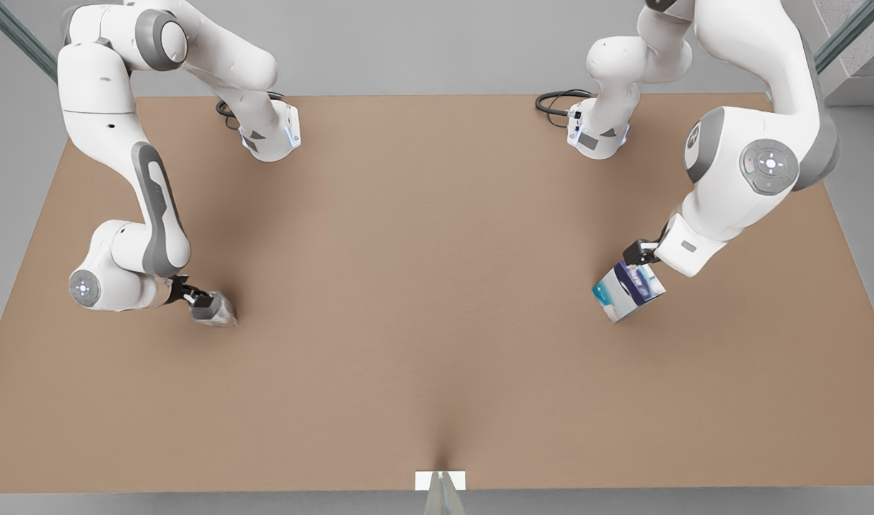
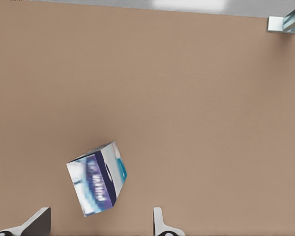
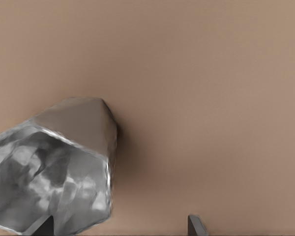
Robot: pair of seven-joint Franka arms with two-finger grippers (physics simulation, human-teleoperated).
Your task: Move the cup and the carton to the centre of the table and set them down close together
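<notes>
Both grippers are out at the sides of the table (image 1: 423, 286), each beside its own object, and neither object has reached the middle yet. On the front view's right, the left gripper (image 1: 641, 252) sits at the upper corner of the carton (image 1: 628, 291). From its wrist camera the fingertips (image 2: 160, 222) stand wide apart, with the carton (image 2: 97, 178) lying between and ahead of them, tilted and touching neither pad. So those fingers are spread and grip nothing that I can see. The carton looks canted rather than flat on the brown top, though I cannot say for sure whether it rests on an edge or is slightly lifted.

On the front view's left, the right gripper (image 1: 207, 305) is down at the cup (image 1: 221, 313), which sits low near the table surface. Its wrist view has the faceted cup (image 3: 54, 177) crowding one finger, while the other fingertip (image 3: 195, 226) stands clear off to the side. I cannot tell whether that finger pair has closed on the cup.

By my reading, the task is at its early stage: both arms have come to their objects, but the carrying is all still to do. The centre of the table is bare, and cup and carton are well apart. What remains is a sure grasp on each, the carry inward, and setting them down side by side.
</notes>
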